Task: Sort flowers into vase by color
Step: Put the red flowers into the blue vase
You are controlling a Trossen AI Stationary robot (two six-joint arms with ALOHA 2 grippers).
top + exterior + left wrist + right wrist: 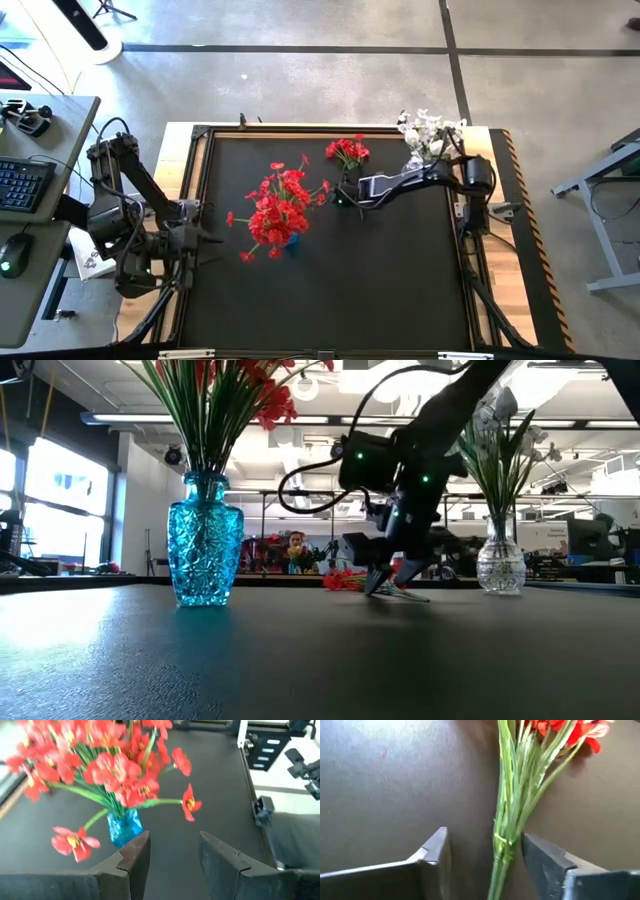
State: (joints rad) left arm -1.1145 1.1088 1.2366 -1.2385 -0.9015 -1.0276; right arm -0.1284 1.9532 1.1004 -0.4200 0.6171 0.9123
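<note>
With the right gripper (485, 865) low over the table, jaws apart around the stems of the loose red sprig (347, 152) lying flat there, closing off-centre could let thin stems slip out.

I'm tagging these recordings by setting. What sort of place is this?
Probably a robotics lab or workshop, not a home. Bare concrete floor surrounds the black work table, a desk with a black keyboard stands beside it, and the low view shows open ceiling strip lights above cluttered benches.
</note>
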